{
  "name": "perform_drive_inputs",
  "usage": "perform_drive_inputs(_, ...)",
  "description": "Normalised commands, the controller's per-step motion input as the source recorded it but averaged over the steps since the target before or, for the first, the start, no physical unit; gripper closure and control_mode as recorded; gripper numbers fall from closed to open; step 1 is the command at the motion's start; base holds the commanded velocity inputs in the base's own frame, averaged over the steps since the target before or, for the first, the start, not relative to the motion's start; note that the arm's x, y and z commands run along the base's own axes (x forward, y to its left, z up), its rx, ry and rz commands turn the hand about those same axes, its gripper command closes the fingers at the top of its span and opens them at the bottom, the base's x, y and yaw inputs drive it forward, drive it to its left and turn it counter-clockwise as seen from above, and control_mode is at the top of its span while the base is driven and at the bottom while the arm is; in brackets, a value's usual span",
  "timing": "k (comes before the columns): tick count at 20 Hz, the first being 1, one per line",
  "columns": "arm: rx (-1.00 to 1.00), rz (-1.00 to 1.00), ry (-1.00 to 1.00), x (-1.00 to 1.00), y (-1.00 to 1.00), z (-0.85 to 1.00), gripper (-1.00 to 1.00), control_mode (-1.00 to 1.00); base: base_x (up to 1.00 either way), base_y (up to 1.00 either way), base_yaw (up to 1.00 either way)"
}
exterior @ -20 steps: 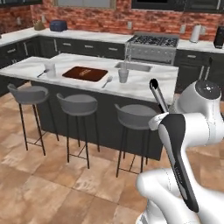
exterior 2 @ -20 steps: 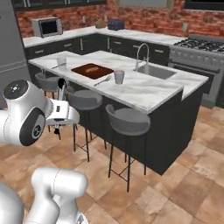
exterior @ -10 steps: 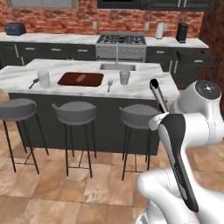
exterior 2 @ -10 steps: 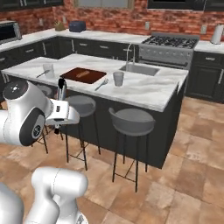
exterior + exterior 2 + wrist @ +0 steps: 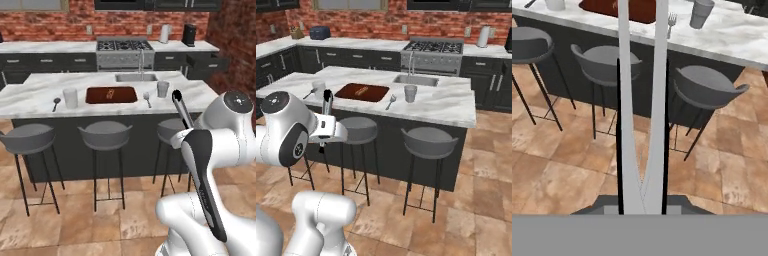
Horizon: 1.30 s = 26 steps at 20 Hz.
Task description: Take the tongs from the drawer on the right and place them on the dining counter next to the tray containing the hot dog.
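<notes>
Right now the gripper (image 5: 643, 202) is pinched tight on the tongs (image 5: 641, 100), holding them at the hinge end, so the two arms run straight out ahead of the hand. Their long axis points up and fwd, toward the dining counter (image 5: 30, 97). In the left base view the tongs (image 5: 181, 108) stick up as a slim dark bar above the wrist; in the right base view they (image 5: 327, 103) stand nearly upright just above the hand.

Ahead of the tips and beyond a row of stools (image 5: 607, 57) is the counter edge (image 5: 732, 47). The tray (image 5: 111, 94) sits on it, in front of the hand and a bit to its left, w/ the hot dog (image 5: 109, 92) small at its middle. Beside the tray on the hand's right lie a fork (image 5: 671, 22) and a cup (image 5: 701, 12); another cup (image 5: 70, 98) and a spoon (image 5: 56, 102) sit on the tray's far left side.

Judgement: the carry is well along, the drop not yet done. Tongs are well apart from the tray, w/ stools between. The next move turns on reaching fwd over the stools and laying the long axis flat on bare marble next to the tray, prob. on the near-right side, w/o clipping fork or cup.
</notes>
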Motion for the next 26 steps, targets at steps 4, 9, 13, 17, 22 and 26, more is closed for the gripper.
perform_drive_inputs(4,0.00,0.00,0.00,0.00,0.00,0.00,1.00,1.00,0.06,0.91,-0.29)
perform_drive_inputs(9,0.00,0.00,0.00,0.00,0.00,0.00,1.00,1.00,0.25,0.57,-0.26)
perform_drive_inputs(13,0.00,0.00,0.00,0.00,0.00,0.00,1.00,1.00,0.42,0.29,-0.21)
perform_drive_inputs(17,0.00,0.00,0.00,0.00,0.00,0.00,1.00,1.00,0.49,0.15,-0.19)
perform_drive_inputs(22,0.00,0.00,0.00,0.00,0.00,0.00,1.00,1.00,0.50,0.31,-0.17)
perform_drive_inputs(26,0.00,0.00,0.00,0.00,0.00,0.00,1.00,1.00,0.49,0.40,-0.16)
